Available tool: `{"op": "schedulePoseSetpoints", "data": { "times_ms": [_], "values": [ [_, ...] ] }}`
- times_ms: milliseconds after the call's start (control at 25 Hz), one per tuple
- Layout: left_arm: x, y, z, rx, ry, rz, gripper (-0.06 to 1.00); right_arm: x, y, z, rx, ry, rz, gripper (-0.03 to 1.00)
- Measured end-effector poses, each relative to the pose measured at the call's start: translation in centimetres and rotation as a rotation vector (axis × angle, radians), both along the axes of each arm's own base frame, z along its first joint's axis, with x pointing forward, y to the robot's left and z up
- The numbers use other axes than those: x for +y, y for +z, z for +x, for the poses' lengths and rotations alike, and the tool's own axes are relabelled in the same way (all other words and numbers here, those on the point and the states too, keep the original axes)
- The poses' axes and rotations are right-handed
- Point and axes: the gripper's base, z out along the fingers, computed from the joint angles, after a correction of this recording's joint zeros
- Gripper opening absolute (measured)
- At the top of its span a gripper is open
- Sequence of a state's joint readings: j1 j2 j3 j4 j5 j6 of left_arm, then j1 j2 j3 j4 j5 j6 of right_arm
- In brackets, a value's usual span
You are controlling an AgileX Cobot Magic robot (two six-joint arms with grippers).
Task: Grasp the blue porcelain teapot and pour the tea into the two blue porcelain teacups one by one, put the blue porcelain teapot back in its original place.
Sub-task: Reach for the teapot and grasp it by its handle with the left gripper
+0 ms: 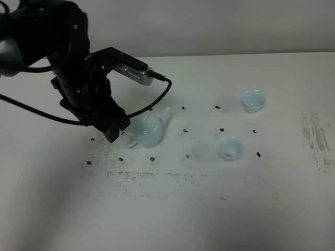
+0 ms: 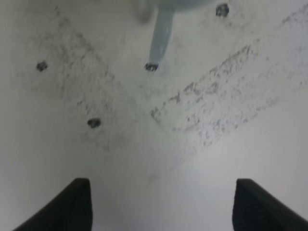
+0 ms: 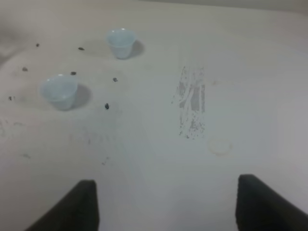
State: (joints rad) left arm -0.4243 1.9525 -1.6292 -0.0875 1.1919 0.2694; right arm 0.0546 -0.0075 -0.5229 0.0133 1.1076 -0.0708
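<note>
The blue porcelain teapot (image 1: 148,129) stands upright on the white table, spout toward the right. My left gripper (image 1: 116,133) hangs just left of its handle, mostly hidden under the black arm. In the left wrist view the left gripper (image 2: 166,207) is open and empty, and the thin handle (image 2: 161,33) lies ahead of the fingers, apart from them. The two blue porcelain teacups stand upright to the right, the far teacup (image 1: 253,100) and the near teacup (image 1: 231,148). The right gripper (image 3: 166,207) is open, well short of the teacups (image 3: 121,42) (image 3: 59,90).
Small black marks (image 1: 185,130) dot the table around the teapot and cups. Grey scuffed patches lie in front of the teapot (image 1: 136,177) and near the right edge (image 1: 316,138). A black cable (image 1: 157,99) loops from the left arm above the teapot.
</note>
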Motion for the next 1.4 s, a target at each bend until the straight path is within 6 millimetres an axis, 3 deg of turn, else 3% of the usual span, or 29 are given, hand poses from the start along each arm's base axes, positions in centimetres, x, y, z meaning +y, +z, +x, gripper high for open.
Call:
{"op": "schedulePoseSetpoints", "data": {
  "times_ms": [160,320,640,1000,1200,1400],
  "values": [
    [-1.4,-1.3,3.0,-0.022,-0.041,-0.019,0.06,0.0,0.0,0.0,0.0,0.0,0.0,0.58],
    [-2.3,-2.6,4.6,-0.024,-0.058,-0.035,0.06,0.0,0.0,0.0,0.0,0.0,0.0,0.58],
    [-3.7,-3.0,4.2,-0.009,-0.145,-0.071,0.06,0.0,0.0,0.0,0.0,0.0,0.0,0.58],
    [-3.4,-2.9,4.2,-0.025,-0.074,-0.021,0.06,0.0,0.0,0.0,0.0,0.0,0.0,0.58],
    [-2.9,-1.9,2.6,-0.015,-0.089,-0.016,0.06,0.0,0.0,0.0,0.0,0.0,0.0,0.58],
    [-2.5,-2.9,1.8,0.025,-0.149,0.003,0.06,0.0,0.0,0.0,0.0,0.0,0.0,0.58]
  ]
}}
